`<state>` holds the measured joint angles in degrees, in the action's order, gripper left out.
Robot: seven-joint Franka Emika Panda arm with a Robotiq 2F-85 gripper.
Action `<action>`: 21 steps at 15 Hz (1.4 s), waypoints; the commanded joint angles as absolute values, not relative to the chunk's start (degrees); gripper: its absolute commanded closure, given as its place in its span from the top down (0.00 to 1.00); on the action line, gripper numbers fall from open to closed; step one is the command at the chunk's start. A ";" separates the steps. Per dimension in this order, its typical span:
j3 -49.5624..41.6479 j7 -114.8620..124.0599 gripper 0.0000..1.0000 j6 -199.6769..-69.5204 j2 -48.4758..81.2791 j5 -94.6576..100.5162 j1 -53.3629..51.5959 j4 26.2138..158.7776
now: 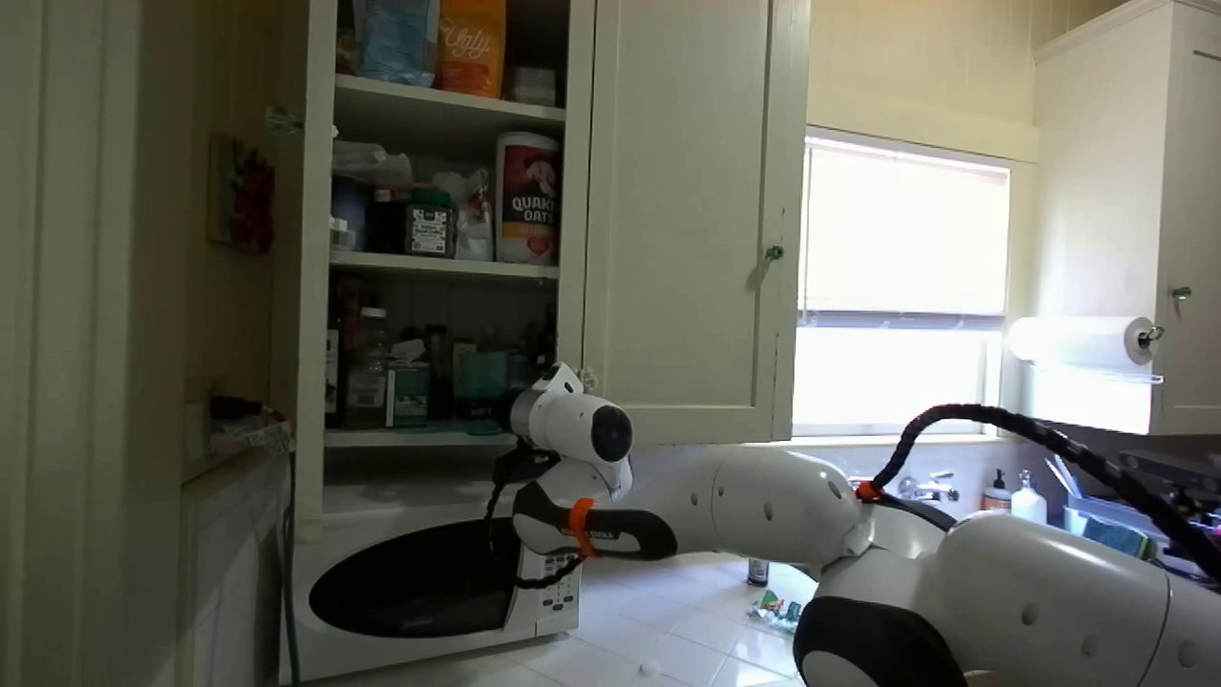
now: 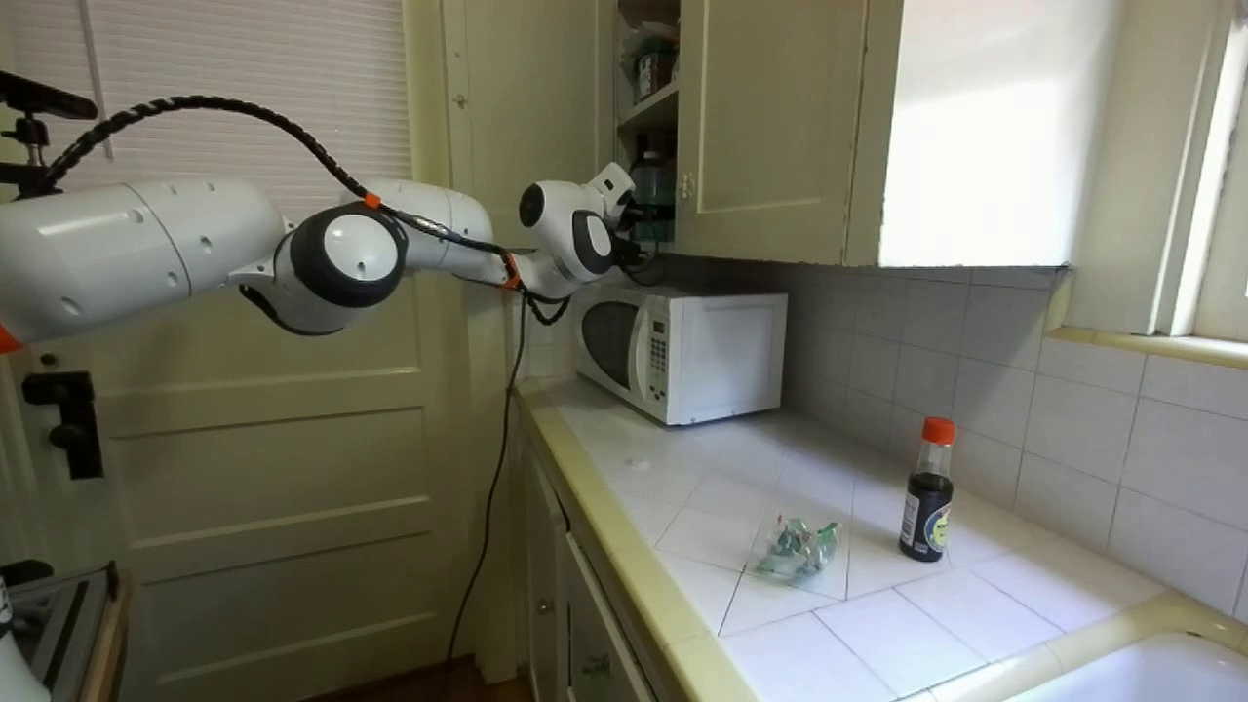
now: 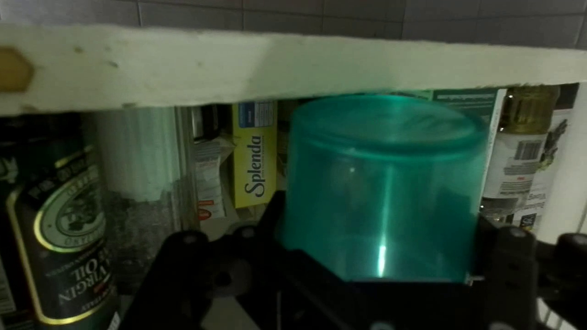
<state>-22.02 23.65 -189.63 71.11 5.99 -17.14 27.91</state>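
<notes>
Wrist view (inverted): teal translucent cup [image 3: 387, 197] at the front lip of the bottom cabinet shelf [image 3: 321, 59]. Gripper [image 3: 381, 220]: fingers a cup's width apart, mostly spread, one against each side; reads as a side grip. Cannot tell whether the cup's base bears on the shelf or hangs clear. Slip possible: smooth curved wall, if the squeeze is light. Snag possible: base against the shelf's lip if moved outward too low. Virgin olive oil bottle [image 3: 69, 229] and clear jar [image 3: 142, 201] on the shelf near its lip, Splenda box [image 3: 255, 156] deeper in; a sideways swing could topple any of these.

In an exterior view: robot wrist [image 1: 572, 429] before the shelf's end, just beside the cabinet door [image 1: 684, 219]; a turn could knock the door. Green box [image 1: 408, 396] on the shelf, near the front; tipping risk if the cup brushes it. Braided cable loop [image 1: 553, 577] hangs below the shelf, in front of the microwave [image 1: 410, 582]; may catch if the wrist drops.

In an exterior view: microwave under the shelf. A lost cup would probably strike its top, then the tiled counter [image 2: 702, 517]. Red-capped sauce bottle [image 2: 926, 502] well apart from the shelf; low concern.
</notes>
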 commanded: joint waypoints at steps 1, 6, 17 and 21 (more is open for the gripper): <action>-28.82 24.38 0.55 -189.15 71.88 2.86 -17.45 26.08; -38.79 25.15 0.55 -188.81 71.79 -1.79 -18.26 26.95; -36.07 25.88 0.55 -190.79 72.89 -2.36 -18.85 27.10; -34.69 25.88 0.55 -190.58 72.94 -3.10 -18.99 27.27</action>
<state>-34.88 25.43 -189.69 72.53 -2.74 -19.30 27.70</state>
